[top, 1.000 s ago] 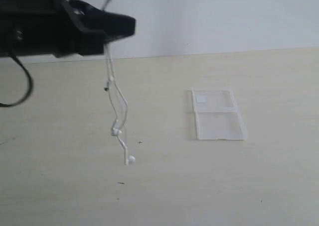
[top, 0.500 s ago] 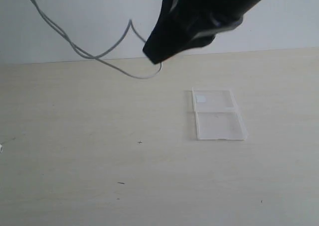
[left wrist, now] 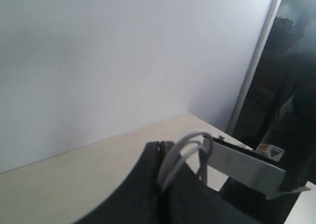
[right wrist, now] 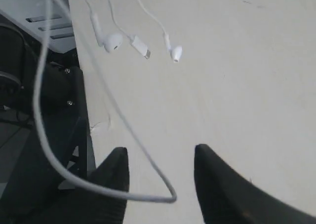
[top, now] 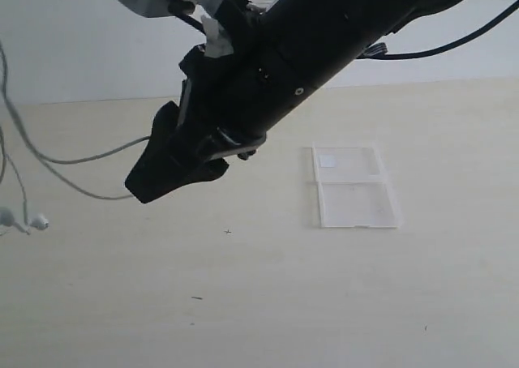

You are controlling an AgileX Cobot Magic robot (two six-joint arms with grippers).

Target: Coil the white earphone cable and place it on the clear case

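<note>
The white earphone cable (top: pixel 73 159) hangs in long loops at the far left of the exterior view, its earbuds (top: pixel 36 220) dangling low by the left edge. My left gripper (left wrist: pixel 160 150) is shut on a bunch of cable loops (left wrist: pixel 180 150) and is outside the exterior view. My right gripper (top: pixel 150 183) reaches across to the left; in its wrist view the right gripper (right wrist: pixel 160 149) is open, with a bend of cable (right wrist: pixel 148 197) passing between its fingers. The earbuds (right wrist: pixel 113 41) and end plug (right wrist: pixel 140 47) show there too. The clear case (top: pixel 354 187) lies open and flat, right of centre.
The pale wooden table (top: pixel 324 303) meets a white wall at the back. The right arm (top: pixel 324 36) crosses the upper middle of the exterior view. The table's edge and dark equipment below it (right wrist: pixel 54 95) show in the right wrist view.
The left arm, holding the hanging cable, left the exterior view. The right arm came in from the top and swung down to the left. The earbuds now hang at the left edge.
</note>
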